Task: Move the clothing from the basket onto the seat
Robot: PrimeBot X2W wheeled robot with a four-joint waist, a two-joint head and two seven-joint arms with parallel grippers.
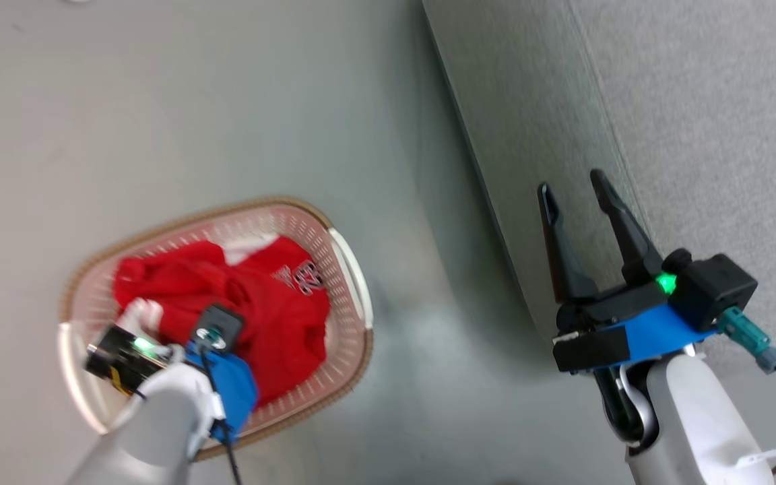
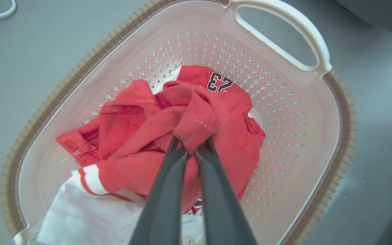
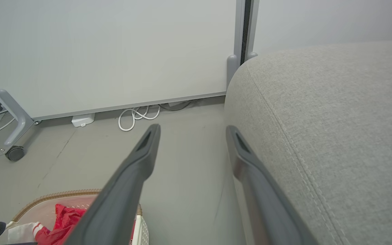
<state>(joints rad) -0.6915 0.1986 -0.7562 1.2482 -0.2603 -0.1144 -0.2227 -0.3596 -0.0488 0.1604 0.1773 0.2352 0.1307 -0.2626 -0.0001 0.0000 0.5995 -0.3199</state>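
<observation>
The cream basket with a brown rim stands on the floor and holds the clothing, a red jersey marked 23 over white fabric with red stripe trim. My left gripper reaches down into the basket and is shut on a raised fold of the red jersey. My right gripper hangs open with nothing between its fingers, beside the front edge of the grey sofa seat. In the right wrist view the right gripper points along the seat's rounded edge.
Grey floor surrounds the basket. In the right wrist view a white partition wall stands behind, with coiled white cables at its base and a wheeled frame leg at the left.
</observation>
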